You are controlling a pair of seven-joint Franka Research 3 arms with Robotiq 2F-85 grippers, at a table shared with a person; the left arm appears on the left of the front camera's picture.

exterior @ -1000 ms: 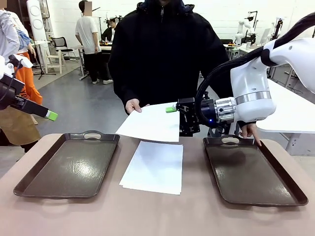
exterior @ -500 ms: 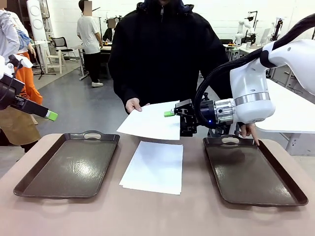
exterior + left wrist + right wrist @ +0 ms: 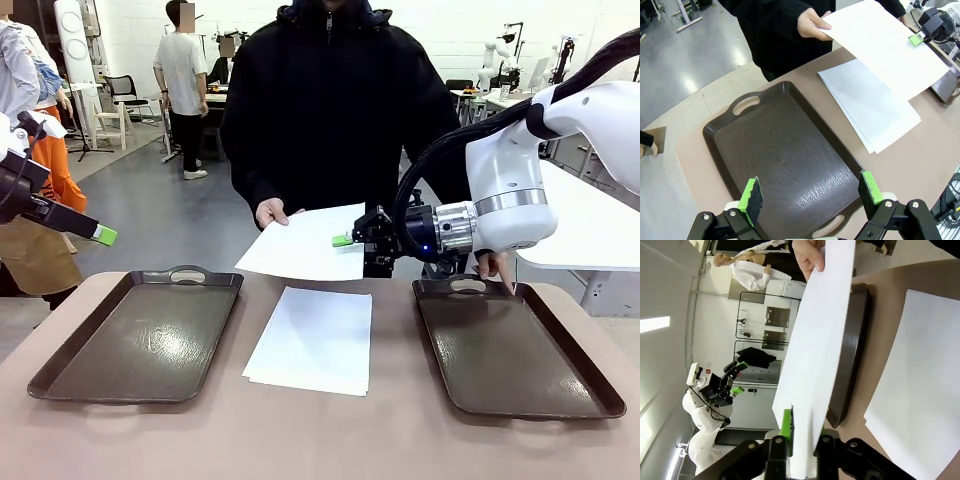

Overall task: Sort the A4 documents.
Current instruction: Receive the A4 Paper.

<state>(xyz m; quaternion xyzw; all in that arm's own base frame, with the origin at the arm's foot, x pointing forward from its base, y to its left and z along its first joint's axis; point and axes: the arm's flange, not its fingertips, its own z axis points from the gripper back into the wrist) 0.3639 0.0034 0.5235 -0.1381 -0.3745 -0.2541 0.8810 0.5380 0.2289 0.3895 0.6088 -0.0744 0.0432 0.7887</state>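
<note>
A person's hand (image 3: 270, 212) holds one white A4 document (image 3: 305, 248) in the air above the table's far middle. My right gripper (image 3: 348, 240) is shut on this sheet's right edge. In the right wrist view the sheet (image 3: 820, 340) runs edge-on between the right gripper's (image 3: 801, 436) green pads. More A4 documents lie in a flat pile (image 3: 312, 340) on the table between the two trays, and the pile (image 3: 870, 102) also shows in the left wrist view. My left gripper (image 3: 811, 190) hangs open and empty over the left tray's near end, at the far left (image 3: 100, 234) in the front view.
Two dark handled trays lie on the tan table, the left tray (image 3: 140, 340) and the right tray (image 3: 510, 350). The person's other hand (image 3: 495, 265) rests by the right tray's far handle. The person stands close at the far edge.
My right gripper has shut on the raised sheet's right edge and moved slightly left. The sheet has tilted a little. The left arm has not moved.
</note>
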